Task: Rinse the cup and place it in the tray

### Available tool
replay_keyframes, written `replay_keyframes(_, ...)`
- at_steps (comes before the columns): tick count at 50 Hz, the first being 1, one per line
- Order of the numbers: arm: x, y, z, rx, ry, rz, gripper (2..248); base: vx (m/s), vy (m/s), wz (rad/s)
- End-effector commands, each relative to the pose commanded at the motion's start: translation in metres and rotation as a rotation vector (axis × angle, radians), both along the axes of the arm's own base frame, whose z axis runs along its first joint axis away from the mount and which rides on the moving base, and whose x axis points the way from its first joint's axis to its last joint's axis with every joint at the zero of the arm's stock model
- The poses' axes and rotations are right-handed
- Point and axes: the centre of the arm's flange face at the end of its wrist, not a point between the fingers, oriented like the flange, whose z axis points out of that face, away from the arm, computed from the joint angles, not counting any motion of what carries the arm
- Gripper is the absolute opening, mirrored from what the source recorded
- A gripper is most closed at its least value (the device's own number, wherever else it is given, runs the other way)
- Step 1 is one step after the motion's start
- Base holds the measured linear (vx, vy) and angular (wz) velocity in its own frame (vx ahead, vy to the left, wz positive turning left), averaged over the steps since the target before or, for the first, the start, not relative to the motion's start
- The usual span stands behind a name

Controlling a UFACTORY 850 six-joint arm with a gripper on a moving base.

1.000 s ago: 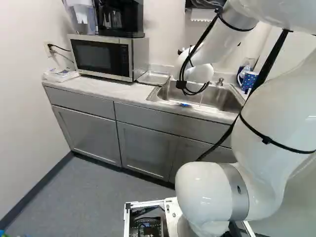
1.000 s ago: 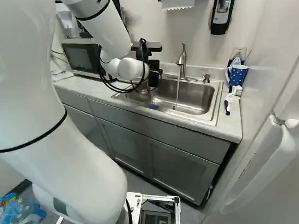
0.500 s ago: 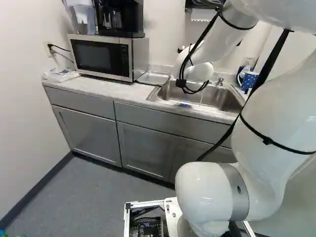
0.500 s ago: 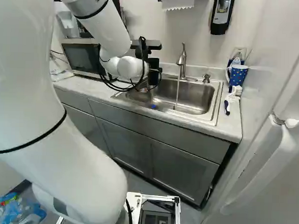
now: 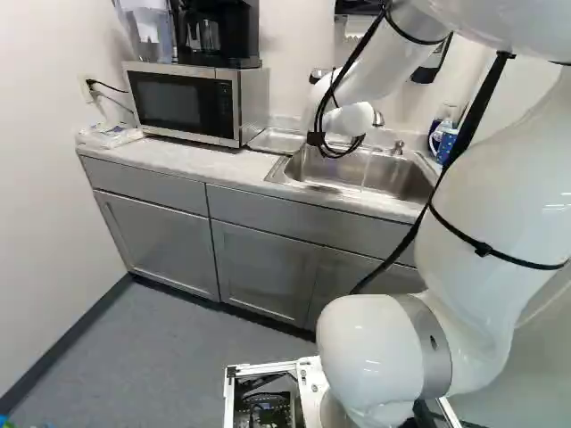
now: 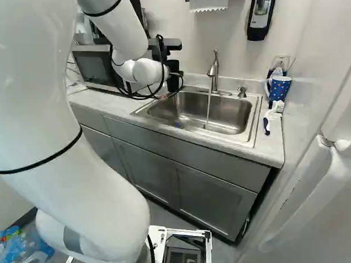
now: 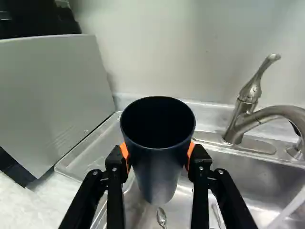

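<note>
My black gripper (image 6: 174, 79) shows in part beyond the white wrist in the right base view, above the sink's microwave end; the arm hides it in the left base view. In the wrist view both orange pads of the gripper (image 7: 158, 155) press on a dark blue cup (image 7: 159, 176) from two sides. The cup's open mouth faces the camera. Beyond and beside it lies the shallow metal tray (image 7: 97, 145), partly covered by cup and finger. This tray (image 5: 278, 140) sits between microwave and sink. Water (image 6: 208, 112) runs from the faucet (image 6: 214, 71) into the sink (image 6: 254, 120).
The microwave (image 5: 183, 102) stands beside the tray, a coffee maker (image 5: 214, 34) on top. Spoons (image 7: 161, 217) lie in the sink below the cup. At the sink's other end are a blue dotted mug (image 6: 279, 89) and a brush (image 6: 269, 118). A soap dispenser (image 6: 261, 16) hangs above.
The arm has swung toward the microwave and tray, and the gripper has risen slightly in the right base view. The base has not moved.
</note>
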Motion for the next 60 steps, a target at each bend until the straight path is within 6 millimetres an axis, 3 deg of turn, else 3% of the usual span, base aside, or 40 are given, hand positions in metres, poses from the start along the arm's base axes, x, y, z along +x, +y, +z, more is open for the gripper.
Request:
replay_keyframes(8, 0.009, 0.011, 0.009, -0.001, -0.017, 0.023, 126, 0.000, 0.000, 0.000)
replay_keyframes(32, 0.039, 0.045, 0.008, 0.000, -0.020, 0.088, 126, 0.000, 0.000, 0.000)
replay_keyframes(60, 0.092, 0.071, -0.001, 0.000, -0.018, 0.128, 126, 0.000, 0.000, 0.000)
